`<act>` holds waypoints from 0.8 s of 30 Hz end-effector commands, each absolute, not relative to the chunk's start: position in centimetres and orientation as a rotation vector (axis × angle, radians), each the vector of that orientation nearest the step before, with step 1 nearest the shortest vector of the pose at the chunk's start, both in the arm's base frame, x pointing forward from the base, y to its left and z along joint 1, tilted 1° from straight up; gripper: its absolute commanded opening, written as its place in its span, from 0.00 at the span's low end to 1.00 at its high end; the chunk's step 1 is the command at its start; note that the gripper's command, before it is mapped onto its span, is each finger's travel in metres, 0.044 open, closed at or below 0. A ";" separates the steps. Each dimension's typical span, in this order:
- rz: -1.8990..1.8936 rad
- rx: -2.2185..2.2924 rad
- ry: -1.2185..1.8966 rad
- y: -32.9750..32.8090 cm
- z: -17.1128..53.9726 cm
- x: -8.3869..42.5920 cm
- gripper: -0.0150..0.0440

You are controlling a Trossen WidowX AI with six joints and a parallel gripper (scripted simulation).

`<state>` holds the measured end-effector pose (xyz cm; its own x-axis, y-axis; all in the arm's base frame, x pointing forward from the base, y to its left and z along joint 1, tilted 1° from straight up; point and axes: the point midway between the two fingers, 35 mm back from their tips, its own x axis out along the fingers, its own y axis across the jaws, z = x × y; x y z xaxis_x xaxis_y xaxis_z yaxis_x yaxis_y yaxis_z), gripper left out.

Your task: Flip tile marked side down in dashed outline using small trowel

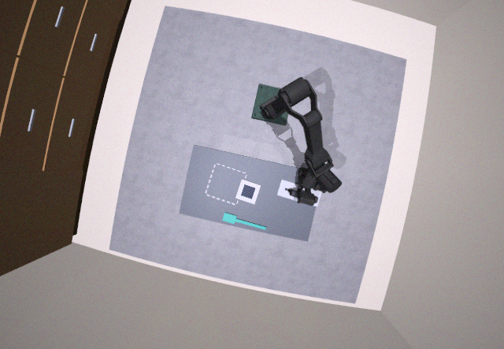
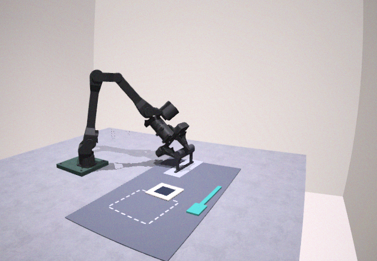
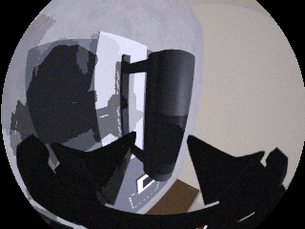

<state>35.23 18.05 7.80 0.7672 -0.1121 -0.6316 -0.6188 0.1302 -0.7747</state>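
Note:
The tile [image 1: 248, 191] [image 2: 164, 190] [image 3: 142, 183] lies flat on the mat [image 1: 276, 223] [image 2: 131, 237], its dark square up, across the near-handle side of the dashed outline [image 1: 215, 164] [image 2: 148, 223]. What looks like the trowel has a white blade [image 1: 286, 186] [image 2: 173, 174] [image 3: 107, 72] flat at the mat's end and a thick black handle [image 2: 184, 152] [image 3: 169, 100] raised on two posts. My gripper [image 2: 181, 151] [image 3: 162, 136] is open, low at the handle. In the wrist view the handle shows between the fingertips. Whether they touch it I cannot tell. The fingertips are partly hidden in the top and exterior views.
A turquoise flat paddle [image 1: 229, 217] [image 2: 197, 208] lies along the mat's long edge, beside the tile. The arm's green base plate [image 1: 260, 93] [image 2: 68, 166] stands on the table behind the mat. A dark cabinet with drawers [image 1: 57, 88] is beyond the table's edge.

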 end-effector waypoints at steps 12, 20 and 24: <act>0.414 -1.419 0.644 17.8 6.4 36.6 0.67; 0.414 -1.419 0.644 17.8 6.4 36.6 0.48; 0.414 -1.419 0.644 17.8 6.4 36.6 0.44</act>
